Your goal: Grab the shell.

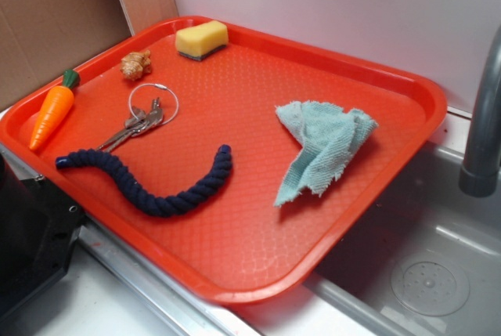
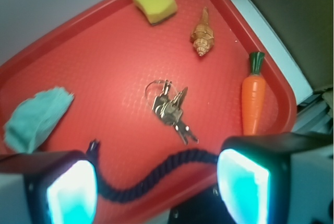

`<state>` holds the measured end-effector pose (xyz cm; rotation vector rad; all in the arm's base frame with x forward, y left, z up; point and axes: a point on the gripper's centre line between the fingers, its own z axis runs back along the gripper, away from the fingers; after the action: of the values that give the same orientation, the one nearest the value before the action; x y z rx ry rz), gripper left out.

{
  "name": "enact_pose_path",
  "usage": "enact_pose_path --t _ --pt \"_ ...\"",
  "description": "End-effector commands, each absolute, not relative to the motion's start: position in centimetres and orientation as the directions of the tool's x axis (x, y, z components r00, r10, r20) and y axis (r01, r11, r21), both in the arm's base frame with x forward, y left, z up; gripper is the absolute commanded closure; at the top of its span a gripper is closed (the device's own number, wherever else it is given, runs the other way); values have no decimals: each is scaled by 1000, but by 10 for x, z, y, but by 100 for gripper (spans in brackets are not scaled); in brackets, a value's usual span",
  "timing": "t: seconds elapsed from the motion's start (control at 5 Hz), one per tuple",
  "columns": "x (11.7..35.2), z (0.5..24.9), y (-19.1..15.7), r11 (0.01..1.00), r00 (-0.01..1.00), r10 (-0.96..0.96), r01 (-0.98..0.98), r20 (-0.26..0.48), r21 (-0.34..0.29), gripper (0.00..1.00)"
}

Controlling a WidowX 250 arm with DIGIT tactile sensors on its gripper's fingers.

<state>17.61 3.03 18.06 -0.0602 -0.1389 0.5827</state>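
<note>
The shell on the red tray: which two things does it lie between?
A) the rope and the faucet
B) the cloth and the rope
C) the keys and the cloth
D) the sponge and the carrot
D: the shell lies near the tray's far edge, with the yellow sponge on one side and the orange carrot on the other; the wrist view shows the same order.

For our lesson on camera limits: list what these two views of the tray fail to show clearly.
- Rope, wrist view: one end hidden behind the gripper fingers.
- Gripper, exterior view: mostly out of frame.
- Keys, both views: teeth too small and blurred.
- Shell, exterior view: too small for surface detail.
</note>
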Motion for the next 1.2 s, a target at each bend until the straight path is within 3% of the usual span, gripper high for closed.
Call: enact_pose_path --t 0.0,0.4,0.8,1.0 --pt "214 138 67 707 692 702 -706 170 -46 0" --pt "232 98 94 662 642 739 -749 204 -38 0" --pt "233 75 122 583 571 781 -812 255 33 0" --pt "243 52 134 534 535 795 -841 284 90 0"
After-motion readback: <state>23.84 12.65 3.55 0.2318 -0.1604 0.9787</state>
